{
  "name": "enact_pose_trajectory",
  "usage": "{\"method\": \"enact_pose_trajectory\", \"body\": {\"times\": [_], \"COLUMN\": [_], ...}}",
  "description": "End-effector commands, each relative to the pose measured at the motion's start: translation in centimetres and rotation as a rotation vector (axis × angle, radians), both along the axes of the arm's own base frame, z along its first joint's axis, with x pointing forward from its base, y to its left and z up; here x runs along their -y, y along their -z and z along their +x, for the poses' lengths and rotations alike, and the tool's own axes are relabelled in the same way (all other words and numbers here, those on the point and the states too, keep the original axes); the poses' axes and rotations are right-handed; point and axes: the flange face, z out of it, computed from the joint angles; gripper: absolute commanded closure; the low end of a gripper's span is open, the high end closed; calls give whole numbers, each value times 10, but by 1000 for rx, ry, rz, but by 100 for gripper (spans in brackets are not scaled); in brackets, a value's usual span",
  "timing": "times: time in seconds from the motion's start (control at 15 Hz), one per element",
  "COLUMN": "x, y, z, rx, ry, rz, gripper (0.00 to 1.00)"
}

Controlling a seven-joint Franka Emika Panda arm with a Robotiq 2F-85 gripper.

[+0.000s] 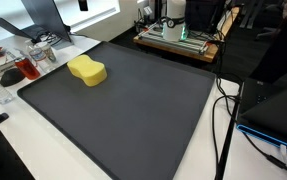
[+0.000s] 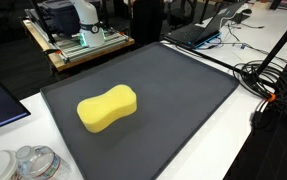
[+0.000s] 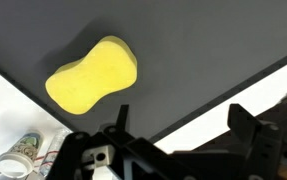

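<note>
1. Light is bright and even in all views and seems to come from overhead; nothing casts a hard shadow.
2. In an exterior view the sponge [image 2: 107,108] throws only a thin, soft shadow on the mat [image 2: 188,90].
3. The mat has a faint sheen without glare, while the white table [image 1: 33,140] looks nearly washed out.
4. In the wrist view the gripper [image 3: 178,115] is dark, close and blurred; the sponge is sharper.
5. All pictures are coarse, and the background clutter is indistinct.

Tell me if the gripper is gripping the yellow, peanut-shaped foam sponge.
No, the open gripper hangs clear of the yellow foam sponge lying on the dark grey mat.
</note>
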Motion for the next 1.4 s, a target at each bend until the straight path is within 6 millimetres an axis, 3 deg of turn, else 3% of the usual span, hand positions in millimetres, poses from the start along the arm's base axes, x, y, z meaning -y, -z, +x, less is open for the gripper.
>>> {"method": "enact_pose_trajectory", "body": {"times": [0.0,0.4,0.6,1.07,1.33], "x": [-11,-24,-20,38,98], "y": [27,80,93,99,88], "z": [15,36,52,90,100], "rx": [-79,-202,-239,-255,-221], "ry": [42,53,16,-35,-45], "rz": [-78,-147,-108,-45,-11], "gripper": [0,0,0,0,0]}}
